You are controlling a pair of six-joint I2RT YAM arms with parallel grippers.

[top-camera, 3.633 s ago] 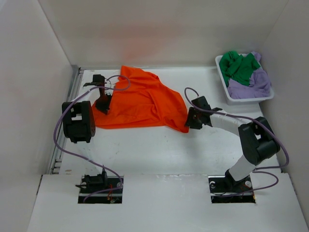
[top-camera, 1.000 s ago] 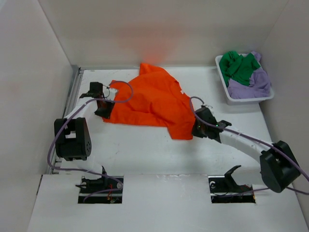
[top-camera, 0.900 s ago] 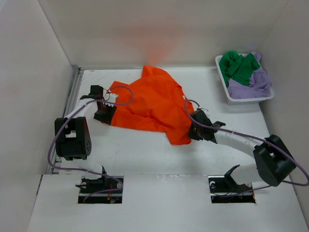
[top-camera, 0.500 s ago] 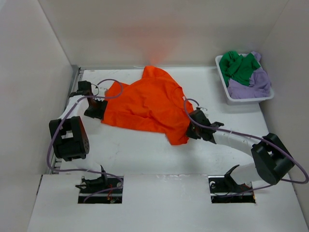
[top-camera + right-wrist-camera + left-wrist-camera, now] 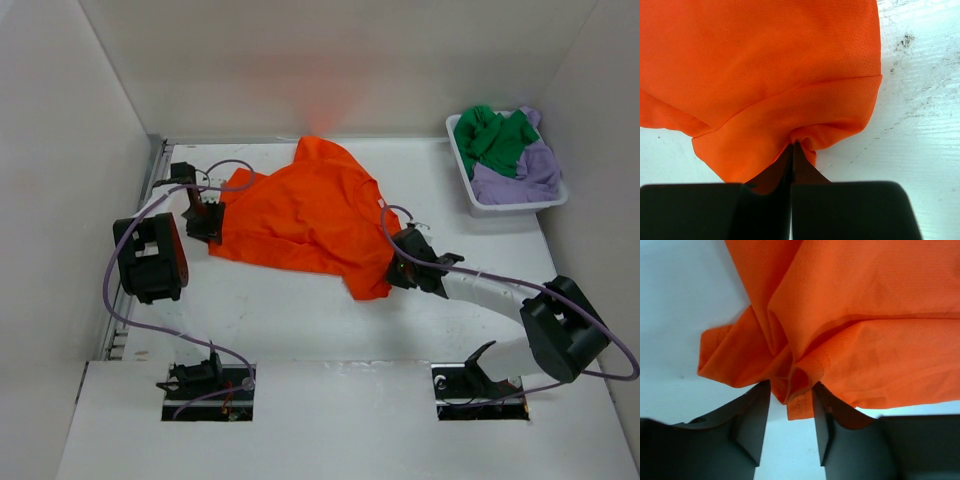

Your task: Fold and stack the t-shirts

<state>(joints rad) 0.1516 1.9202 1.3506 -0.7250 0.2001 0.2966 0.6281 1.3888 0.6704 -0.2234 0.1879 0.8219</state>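
The orange t-shirt (image 5: 300, 215) lies spread and rumpled on the table between my two grippers. My left gripper (image 5: 208, 226) is at its left edge. In the left wrist view its jaws (image 5: 791, 390) stand apart, with a loose fold of the orange cloth (image 5: 865, 315) lying between the tips. My right gripper (image 5: 398, 270) is at the shirt's near right corner. In the right wrist view it (image 5: 792, 147) is shut tight on a pinch of the orange hem (image 5: 765, 65). The green t-shirt (image 5: 492, 140) and the lavender t-shirt (image 5: 525, 172) lie crumpled in the basket.
The white basket (image 5: 470, 203) stands at the back right by the right wall. White walls close in the table on the left, back and right. Purple cables loop off both arms over the table.
My left gripper moved off the shirt's left edge to the left, then came back a little. The shirt lies flatter and wider. My right gripper drew its corner slightly nearer.
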